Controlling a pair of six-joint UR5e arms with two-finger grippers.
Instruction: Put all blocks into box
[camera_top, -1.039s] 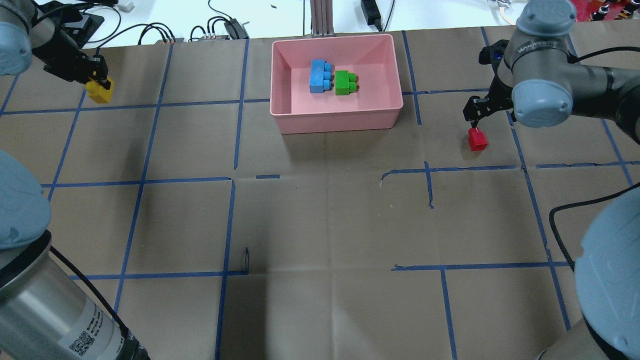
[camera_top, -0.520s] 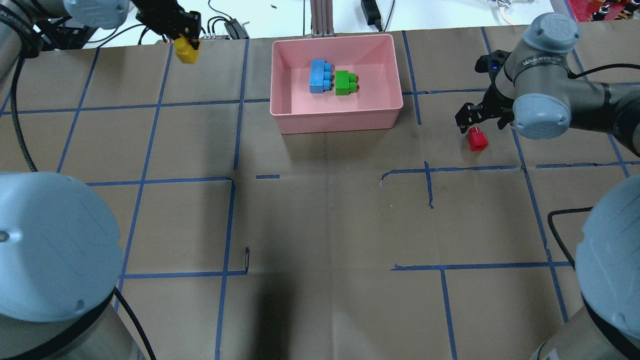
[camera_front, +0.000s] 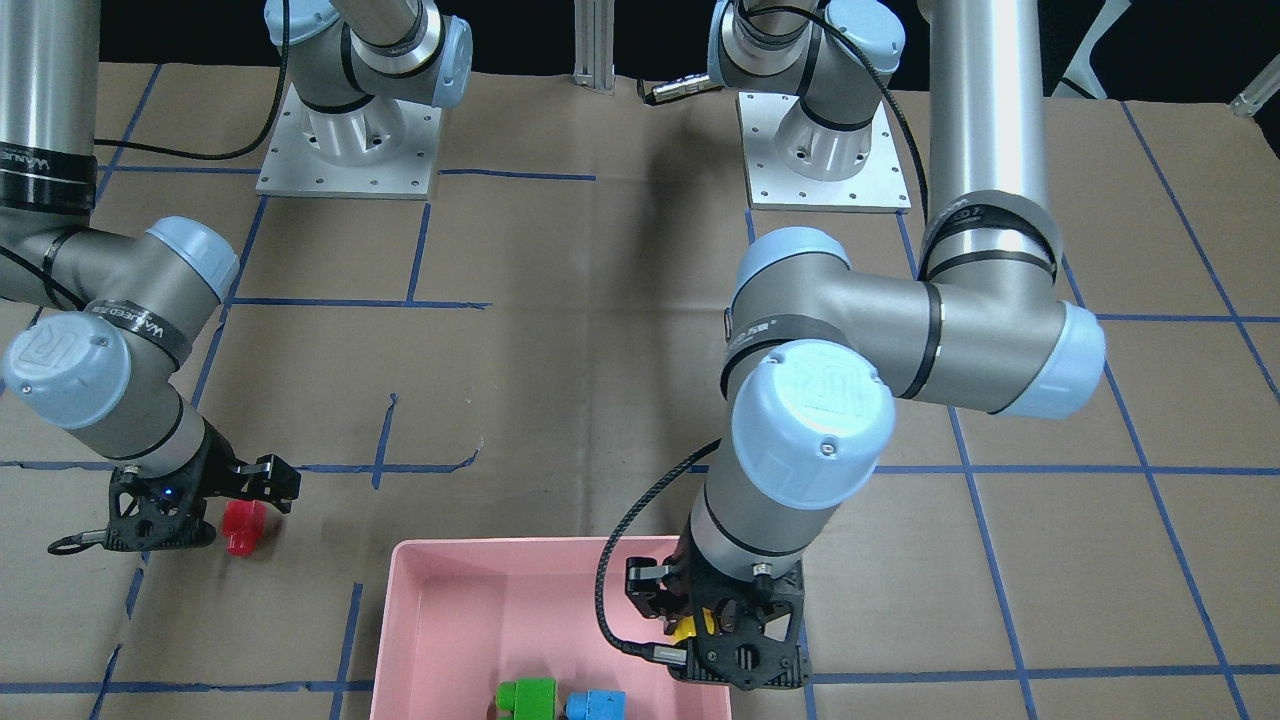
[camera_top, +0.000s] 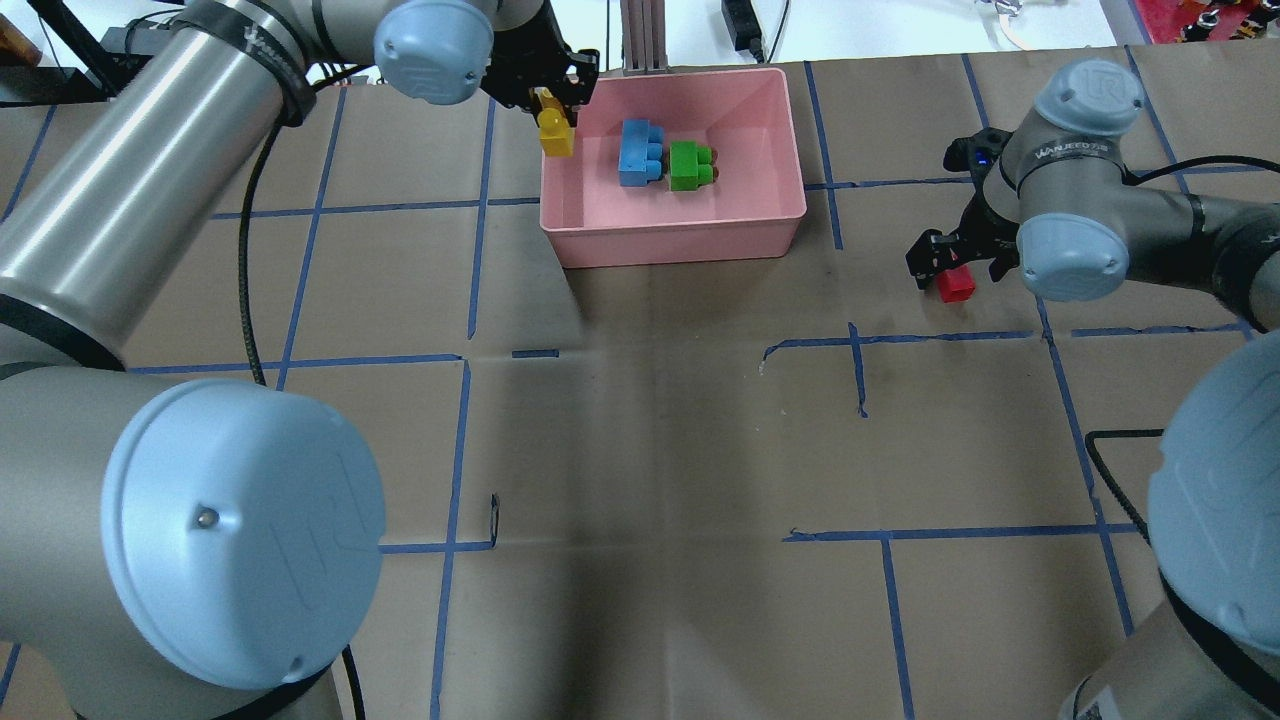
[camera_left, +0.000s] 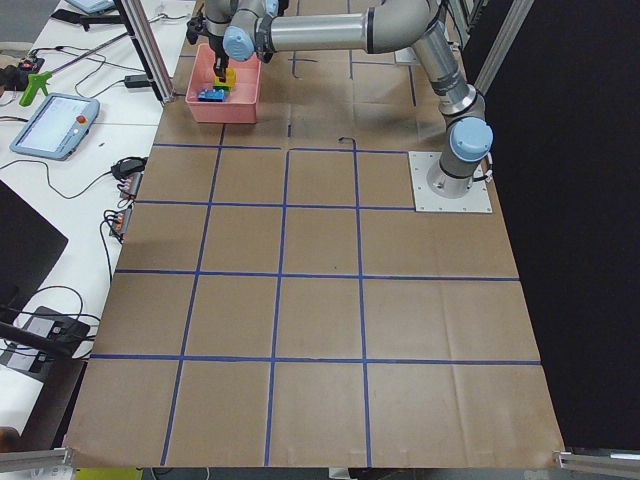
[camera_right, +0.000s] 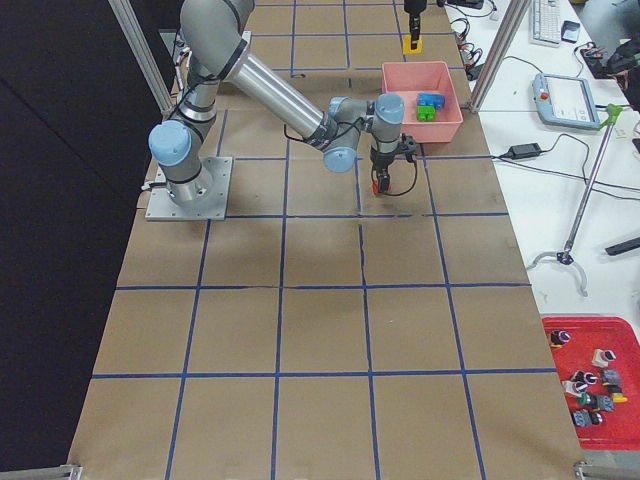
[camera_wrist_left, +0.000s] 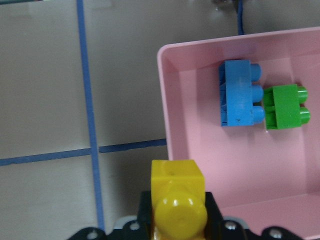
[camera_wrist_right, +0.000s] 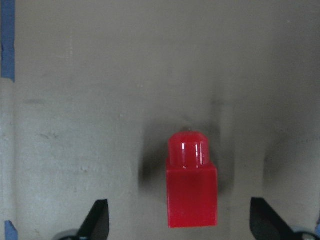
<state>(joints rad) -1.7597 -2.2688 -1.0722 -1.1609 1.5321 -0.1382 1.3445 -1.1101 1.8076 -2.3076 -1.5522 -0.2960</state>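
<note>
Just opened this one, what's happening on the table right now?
Two arms are collecting toy blocks into the pink box. The left gripper holds the yellow block at the box's rim, not yet released. The blue block and green block already lie inside, side by side. The right gripper is open, straddling the red block, which sits on the table outside the box.

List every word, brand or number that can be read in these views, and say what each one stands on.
"WANJEED", followed by letters too blurred to read: on the right arm's wrist link.
"UR", as a logo: on the round joint cap above that link.
Small label on the left arm: too small to read.
</note>
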